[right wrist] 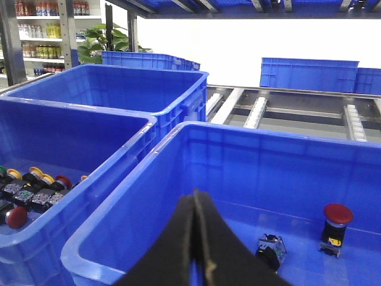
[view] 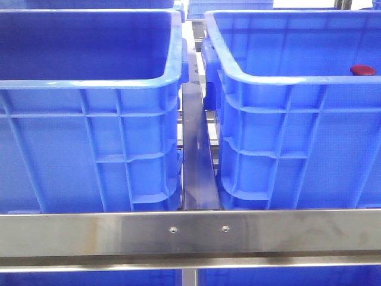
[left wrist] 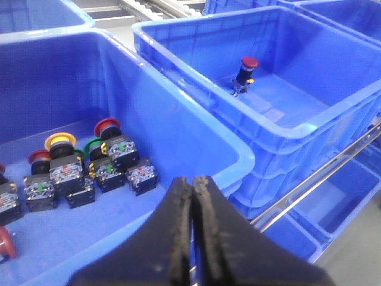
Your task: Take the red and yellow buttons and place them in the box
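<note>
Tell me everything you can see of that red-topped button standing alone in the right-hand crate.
The red button has a glossy dark red mushroom cap on a black body, with a small yellow mark low on the body. It looks like plastic. It stands upright on the floor of the right crate, near a wall. A second small part lies close beside it, apart from it. No tool touches it.
</note>
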Tool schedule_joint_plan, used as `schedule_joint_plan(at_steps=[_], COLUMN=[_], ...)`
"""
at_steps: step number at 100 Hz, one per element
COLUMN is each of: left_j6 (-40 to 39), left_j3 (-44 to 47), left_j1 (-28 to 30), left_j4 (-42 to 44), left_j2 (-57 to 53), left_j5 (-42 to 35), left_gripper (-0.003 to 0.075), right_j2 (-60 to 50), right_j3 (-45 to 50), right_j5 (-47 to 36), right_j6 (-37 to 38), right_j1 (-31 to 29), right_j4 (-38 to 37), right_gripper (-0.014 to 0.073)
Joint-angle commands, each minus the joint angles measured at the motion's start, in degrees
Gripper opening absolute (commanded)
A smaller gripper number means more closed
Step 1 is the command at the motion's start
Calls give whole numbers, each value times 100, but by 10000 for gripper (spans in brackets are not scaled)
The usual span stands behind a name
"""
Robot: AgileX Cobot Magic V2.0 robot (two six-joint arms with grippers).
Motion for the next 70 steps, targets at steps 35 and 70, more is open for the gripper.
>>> schedule_joint_plan(at_steps=[35,70], left_j6=[-781,-2278], left_j3=[70,1194], left_j1=[1142,2513], left_j4=[1245,2566], left_j2=[-389,-1452], left_j5=[-721,-1341], left_gripper=[-20,-20], right_j2=[52,52], right_j3=[-139,-139], right_j5=[-69,-54], right_j6=[-42,-42], right_j1=[-13,-13], right_j4=[159,159], right_gripper=[-69,-69])
